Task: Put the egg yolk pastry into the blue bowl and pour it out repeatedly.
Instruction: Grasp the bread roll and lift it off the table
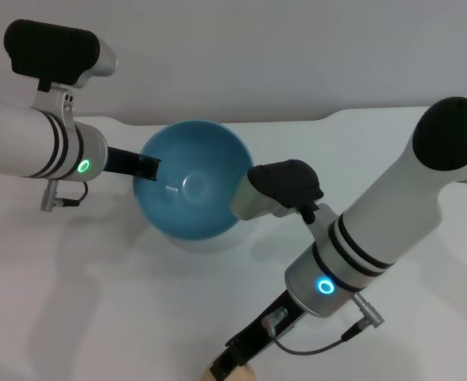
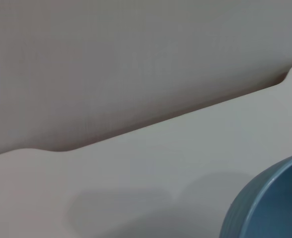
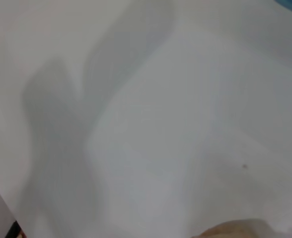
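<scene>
While tilted: one blue bowl [image 1: 192,190], one pastry [image 1: 232,373].

This looks like a robot test bench in a lab, not a home or kitchen. A plain white table [image 1: 98,302] with a rounded, notched far edge runs from 9 to 3 o'clock, and behind it at 12 o'clock stands a bare grey wall [image 1: 281,55]. Two white robot arms with glowing teal rings reach over it.
</scene>
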`<state>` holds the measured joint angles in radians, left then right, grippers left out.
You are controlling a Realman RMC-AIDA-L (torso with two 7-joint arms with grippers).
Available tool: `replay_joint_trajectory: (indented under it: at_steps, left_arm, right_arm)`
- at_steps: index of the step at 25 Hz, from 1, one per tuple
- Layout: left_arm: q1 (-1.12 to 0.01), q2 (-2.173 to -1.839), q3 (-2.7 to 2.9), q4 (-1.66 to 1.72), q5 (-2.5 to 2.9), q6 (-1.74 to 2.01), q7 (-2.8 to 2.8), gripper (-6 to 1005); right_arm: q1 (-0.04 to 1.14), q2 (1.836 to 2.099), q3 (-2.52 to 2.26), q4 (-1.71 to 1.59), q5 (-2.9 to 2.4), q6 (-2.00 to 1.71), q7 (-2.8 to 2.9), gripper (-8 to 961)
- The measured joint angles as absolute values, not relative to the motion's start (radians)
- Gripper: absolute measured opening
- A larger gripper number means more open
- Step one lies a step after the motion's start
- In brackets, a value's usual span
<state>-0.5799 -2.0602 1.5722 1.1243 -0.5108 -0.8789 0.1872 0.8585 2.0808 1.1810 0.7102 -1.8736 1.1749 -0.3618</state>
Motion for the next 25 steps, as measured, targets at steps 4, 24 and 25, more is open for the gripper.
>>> replay_joint_trajectory:
  at_steps: [4,24,25]
  left_arm:
    - [-0.580,-2.060,1.572,1.124,-0.511,-0.879,0.187,-2]
    - [-0.580,-2.060,1.574,1.124,-0.511,-0.879,0.187,-2]
    - [-0.580,-2.060,1.574,1.124,-0.511,-0.880,0.187,-2]
  right_arm:
    - [0.858,2.079,1.181,0.712,-1.875,1.175,-0.374,287]
    - [0.798,2.072,1.292,0.809,-1.868,1.228,-0.368,119]
    - [0.788,2.071,1.310,0.827,-1.868,1.235,-0.368,111]
